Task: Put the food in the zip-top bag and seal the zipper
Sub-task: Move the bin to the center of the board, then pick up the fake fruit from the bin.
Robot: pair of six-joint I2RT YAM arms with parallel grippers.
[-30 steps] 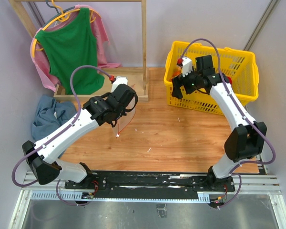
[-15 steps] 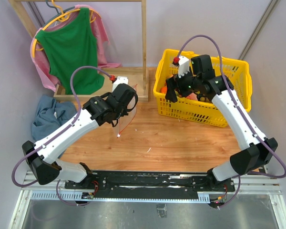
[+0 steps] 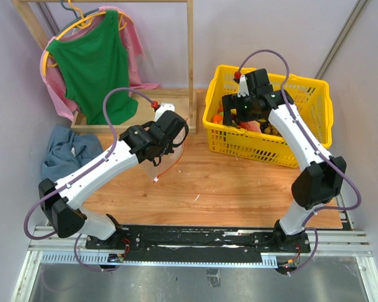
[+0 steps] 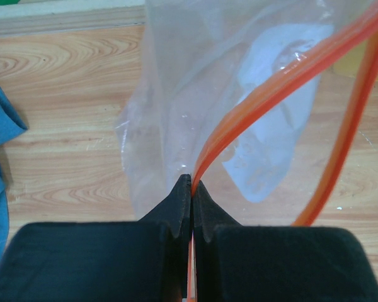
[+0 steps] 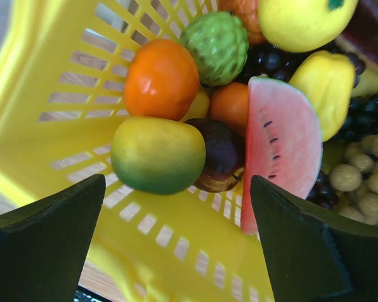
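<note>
A robotics lab: left arm (image 3: pixel 94 170) and right arm (image 3: pixel 299 138) bolted to a rail (image 3: pixel 201 238) by the worktop (image 3: pixel 227 182), among staged props (clothes rack (image 3: pixel 190 56), yellow basket (image 3: pixel 271 148)).

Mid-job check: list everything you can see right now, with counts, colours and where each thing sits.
food: about ten pieces, mixed colours, all in the basket, including orange fruit, green-yellow mango, watermelon slice
zip-top bag: one, clear, hanging from the left gripper
zipper: one, orange-red, unsealed, one end pinched
basket: one, yellow, far right of table
cloth: one, blue, at the table's left edge
rack: one, wooden, back left, holding green top and pink garment
table: one, wood
left gripper: shut on the zipper
right gripper: open, over the food in the basket
</note>
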